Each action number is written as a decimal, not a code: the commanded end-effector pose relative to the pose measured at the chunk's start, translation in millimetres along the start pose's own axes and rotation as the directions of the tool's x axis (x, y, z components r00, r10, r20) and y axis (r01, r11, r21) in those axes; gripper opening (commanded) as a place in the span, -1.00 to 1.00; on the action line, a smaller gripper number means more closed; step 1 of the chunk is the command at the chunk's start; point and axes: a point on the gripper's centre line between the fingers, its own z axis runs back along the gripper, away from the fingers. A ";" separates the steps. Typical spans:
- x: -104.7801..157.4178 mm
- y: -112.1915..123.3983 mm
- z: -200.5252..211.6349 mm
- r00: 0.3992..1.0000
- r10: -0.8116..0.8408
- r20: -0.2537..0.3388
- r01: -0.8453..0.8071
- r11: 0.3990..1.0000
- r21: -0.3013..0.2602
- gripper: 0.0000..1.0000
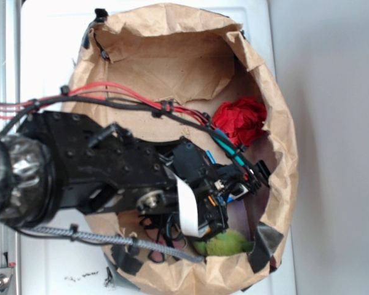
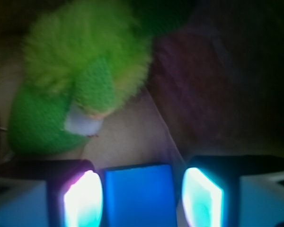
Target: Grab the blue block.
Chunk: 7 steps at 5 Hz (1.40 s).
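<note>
Arm reaches in from the left, over the rim of a crumpled brown paper bag (image 1: 172, 55) lying on the white bench (image 1: 49, 37). Black links are stretched low across the bag's opening, with red and black cables running along the top of the arm. The wrist angles toward the bag's right inner side.

Claw (image 2: 142, 194) is spread, its two fingers (image 2: 83, 201) glowing at the bottom edge of the wrist view, one on each side. Blue block (image 2: 139, 194) sits right between them, flat face up, with a narrow gap on both sides; no clear contact seen. Block is inside the bag on the brown floor; in the exterior view it is hidden by the arm.

Yellow-green plush toy (image 2: 80, 80) lies just beyond the block, up and left in the wrist view, near the bag's lower rim. Red ruffled ball (image 1: 240, 120) rests against the bag's right wall, apart from the claw.
</note>
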 end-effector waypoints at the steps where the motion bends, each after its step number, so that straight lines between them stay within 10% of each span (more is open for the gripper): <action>1: 4.2 41.1 62.0 0.998 0.054 0.023 -0.049 0.982 -0.181 1.00; 7: -22.2 99.9 33.6 0.988 0.126 -0.091 -0.131 0.990 -0.050 1.00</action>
